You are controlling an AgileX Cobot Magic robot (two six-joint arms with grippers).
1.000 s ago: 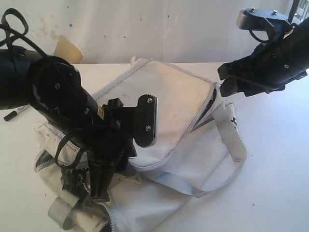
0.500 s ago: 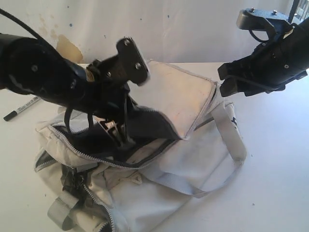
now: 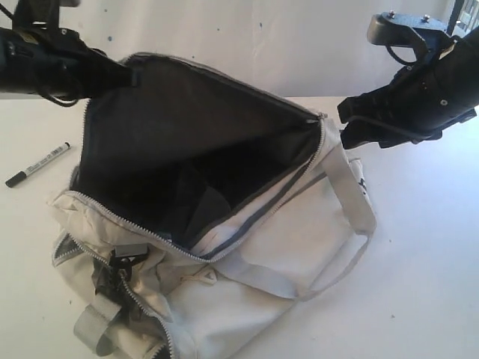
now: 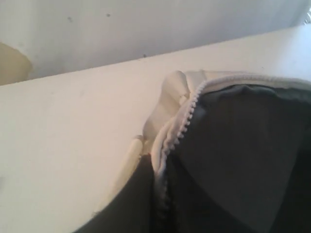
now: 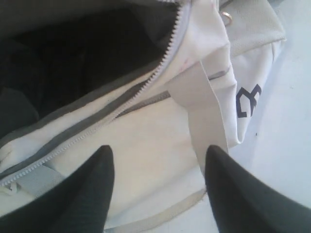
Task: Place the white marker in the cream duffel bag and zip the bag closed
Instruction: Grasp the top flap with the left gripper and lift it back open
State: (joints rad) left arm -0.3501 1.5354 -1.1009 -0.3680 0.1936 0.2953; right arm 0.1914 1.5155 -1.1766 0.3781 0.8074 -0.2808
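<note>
Clamping the cream duffel bag [image 3: 299,247] flap aloft, the left gripper [image 3: 129,75] was shut; the right gripper [image 5: 159,151] hung spread. Slipping fabric could drop the flap.

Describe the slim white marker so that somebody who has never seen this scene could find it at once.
A large cream fabric duffel bag lies open on the white table, its black lining showing. On the tabletop left of the bag in the exterior view, apart from it, lies a slim white pen-sized marker. Its black cap and small black print set it apart.
</note>
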